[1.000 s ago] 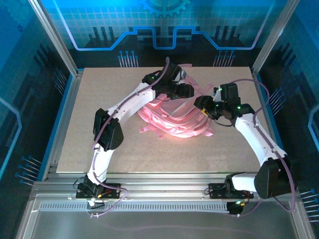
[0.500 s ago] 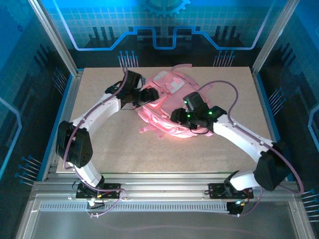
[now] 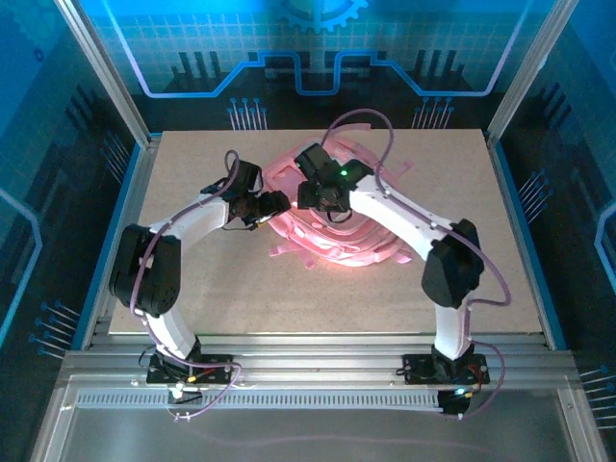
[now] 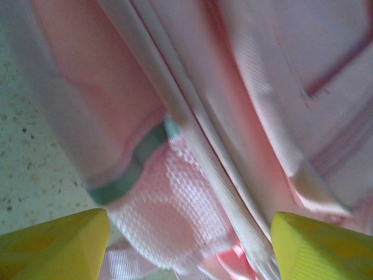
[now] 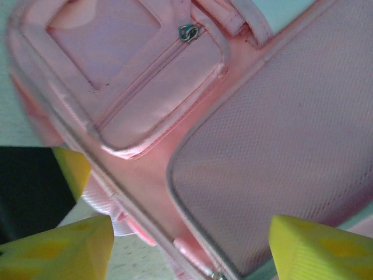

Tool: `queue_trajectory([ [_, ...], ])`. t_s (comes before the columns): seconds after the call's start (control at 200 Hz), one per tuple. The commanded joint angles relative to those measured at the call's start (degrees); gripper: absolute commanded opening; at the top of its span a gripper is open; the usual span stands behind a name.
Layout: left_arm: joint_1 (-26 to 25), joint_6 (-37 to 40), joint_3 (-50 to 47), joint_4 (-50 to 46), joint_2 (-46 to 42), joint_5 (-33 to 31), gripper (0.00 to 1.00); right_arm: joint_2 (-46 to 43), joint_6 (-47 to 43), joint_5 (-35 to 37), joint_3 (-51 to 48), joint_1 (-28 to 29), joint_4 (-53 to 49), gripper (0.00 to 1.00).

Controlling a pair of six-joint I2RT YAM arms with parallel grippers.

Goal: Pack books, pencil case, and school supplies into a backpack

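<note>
The pink backpack (image 3: 339,239) is laid flat on the speckled table (image 3: 192,289), near the middle and a little toward the far side. Thin pink straps (image 3: 289,252) are spread out on the table at its near edge.

The left gripper (image 4: 190,248) is held at the left edge of the backpack, low and close to it. Its two yellow fingertips (image 4: 55,245) are kept wide apart, and nothing is pinched between them. In the left wrist view, pink cloth is seen just past the fingertips. A long pale seam is seen down the middle of it. A patch of pink netting (image 4: 175,204) and a grey-green band (image 4: 137,166) are seen beside the seam. A bit of bare table is seen at the left side.

The right gripper (image 5: 189,251) is held above the backpack, and the right arm is stretched over the bag from the right side. Its yellow fingertips (image 5: 315,248) are spread wide too, and nothing is gripped by them. Below them, in the right wrist view, a front pocket (image 5: 145,87) is seen. A zip line is sewn across the pocket, and a small metal zip pull (image 5: 187,32) is seen at one end. A big netted panel (image 5: 280,151) with a pale rim is seen just beside the pocket.

In the top view, the two grippers are placed near each other over the left part of the bag.
</note>
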Motion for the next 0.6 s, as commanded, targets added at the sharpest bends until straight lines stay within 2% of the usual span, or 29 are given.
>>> queue_trajectory([
  [0.0, 0.57, -1.46, 2.55, 2.71, 2.74, 1.8, 0.74, 3.79, -4.32, 7.57, 3.12, 2.17, -9.78, 0.73],
  [0.315, 0.6, -2.71, 5.66, 3.17, 7.26, 2.73, 0.73, 6.55, -4.97, 10.8, 0.58, 2.95, -12.34, 0.76],
  [0.595, 0.67, -1.72, 9.06, 1.3, 9.72, 1.75, 0.73, -5.83, -7.32, 11.36, -12.16, 2.97, -15.76, 0.76],
])
